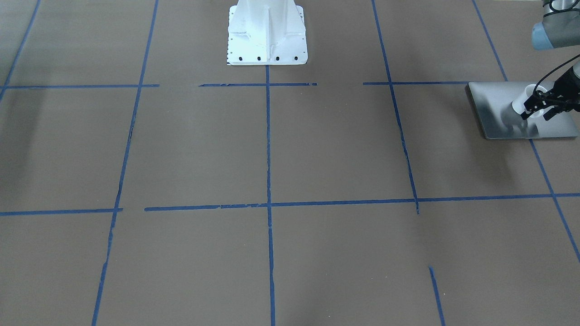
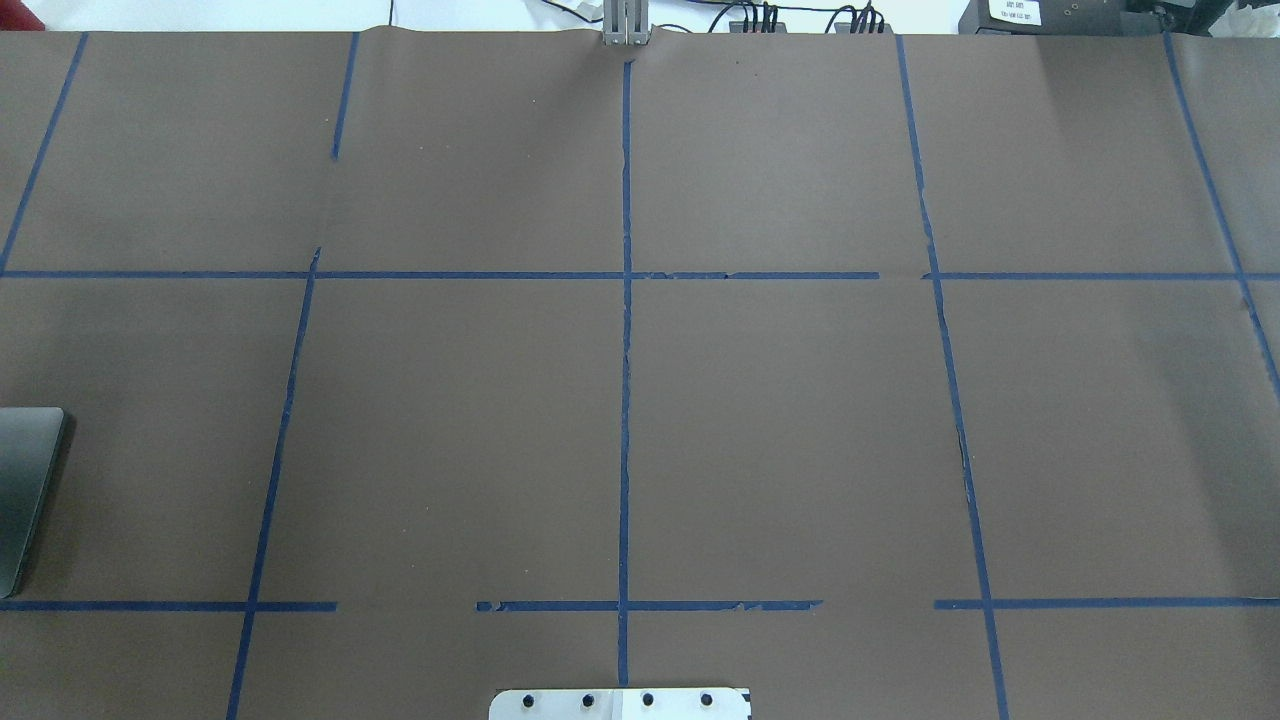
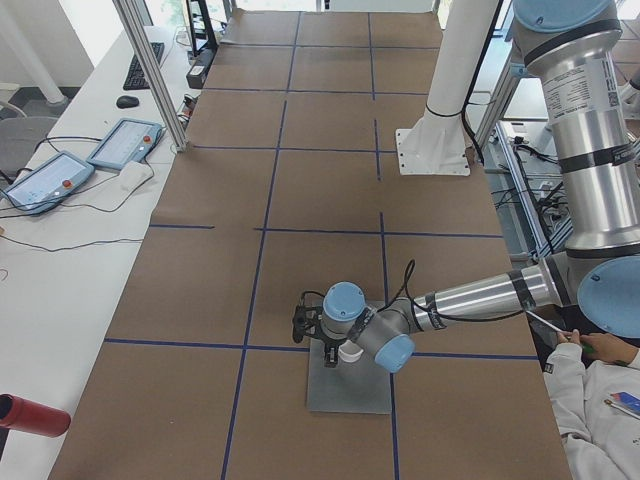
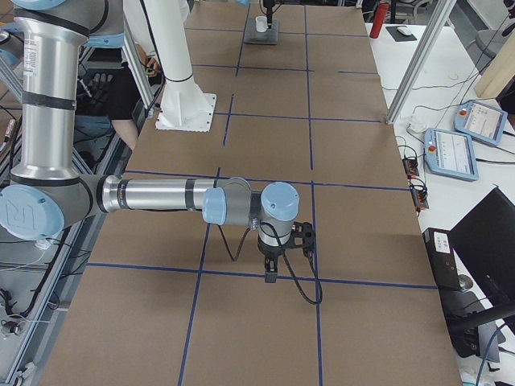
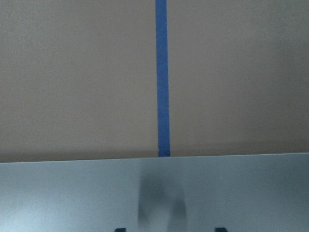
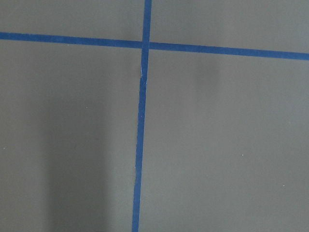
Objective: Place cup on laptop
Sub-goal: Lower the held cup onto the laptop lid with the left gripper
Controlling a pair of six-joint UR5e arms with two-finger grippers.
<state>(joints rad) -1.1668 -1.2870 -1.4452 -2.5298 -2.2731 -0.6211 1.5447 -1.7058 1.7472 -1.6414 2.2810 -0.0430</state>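
The white cup (image 1: 520, 106) stands on the silver-grey laptop (image 1: 494, 104) at my left end of the table. It also shows in the exterior left view (image 3: 350, 354) and, small and far, in the exterior right view (image 4: 261, 25). My left gripper (image 1: 536, 115) points down right at the cup's operator side. Its fingertips (image 5: 119, 229) sit wide apart at the bottom edge of the left wrist view, above the laptop lid (image 5: 72, 193), with no cup between them. My right gripper (image 4: 269, 277) hangs over bare table far away; it is open.
Brown table paper carries a blue tape grid (image 1: 268, 203). The white robot pedestal (image 1: 267, 34) stands at the table's robot side. A laptop corner (image 2: 25, 470) shows at the overhead view's left edge. A seated operator (image 3: 590, 400) and tablets (image 3: 125, 142) are beside the table.
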